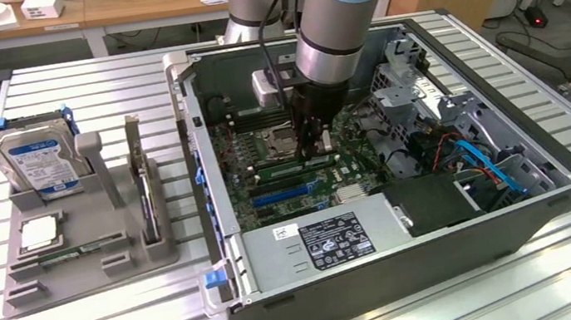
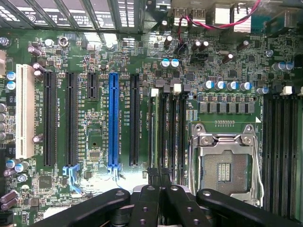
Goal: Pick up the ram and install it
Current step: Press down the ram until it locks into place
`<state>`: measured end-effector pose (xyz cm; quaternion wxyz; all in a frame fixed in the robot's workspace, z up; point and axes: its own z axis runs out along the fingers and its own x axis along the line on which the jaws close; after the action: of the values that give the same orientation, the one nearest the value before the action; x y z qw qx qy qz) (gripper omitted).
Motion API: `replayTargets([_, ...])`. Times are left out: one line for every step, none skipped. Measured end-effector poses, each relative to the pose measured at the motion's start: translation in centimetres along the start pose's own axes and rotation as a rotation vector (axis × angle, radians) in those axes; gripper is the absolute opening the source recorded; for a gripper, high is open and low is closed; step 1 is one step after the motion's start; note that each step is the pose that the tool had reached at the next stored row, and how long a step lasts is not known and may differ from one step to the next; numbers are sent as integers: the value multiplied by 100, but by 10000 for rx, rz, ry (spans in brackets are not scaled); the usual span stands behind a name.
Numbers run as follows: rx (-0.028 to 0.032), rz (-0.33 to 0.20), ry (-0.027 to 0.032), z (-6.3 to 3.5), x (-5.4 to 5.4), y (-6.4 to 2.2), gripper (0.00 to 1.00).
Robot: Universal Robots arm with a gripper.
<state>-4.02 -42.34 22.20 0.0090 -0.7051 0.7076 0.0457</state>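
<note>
Reaching down into the open computer case [image 1: 392, 279], the arm has its gripper [image 1: 313, 149] low over the motherboard [image 1: 264, 171], near the middle of the board. Seen from the wrist, the gripper [image 2: 159, 172] has its two dark fingers pressed together with no gap between them.

A thin pale-green edge, the ram [image 2: 154, 132], runs along one of the memory slots between the blue expansion slot [image 2: 113, 123] and the empty processor socket [image 2: 227, 165]. One end of it meets the fingertips (whether they pinch it or merely rest on it cannot be told). The stick appears to stand on edge in the slot, though how deeply it is seated is not clear.

In the exterior view, a grey holder [image 1: 89, 271] sits on the slatted table [image 1: 86, 96] at nine o'clock from the case, well apart from the gripper. An expansion card stands upright along the holder's three o'clock side. A silver hard drive [image 1: 40, 165] leans at its twelve o'clock end, and a small square processor chip [image 1: 38, 234] lies flat just below the drive.
</note>
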Motion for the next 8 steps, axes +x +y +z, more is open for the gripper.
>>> replayTargets([0, 0, 1, 0, 0, 0, 9])
replayTargets([1, 0, 1, 0, 0, 0, 9])
replayTargets([1, 1, 1, 0, 0, 0, 9])
replayTargets([1, 1, 1, 0, 0, 0, 9])
replayTargets([1, 1, 0, 1, 0, 0, 9])
replayTargets([1, 1, -1, 1, 0, 0, 9])
replayTargets([1, 1, -1, 1, 0, 0, 9])
replayTargets([2, 1, -1, 1, 0, 0, 9])
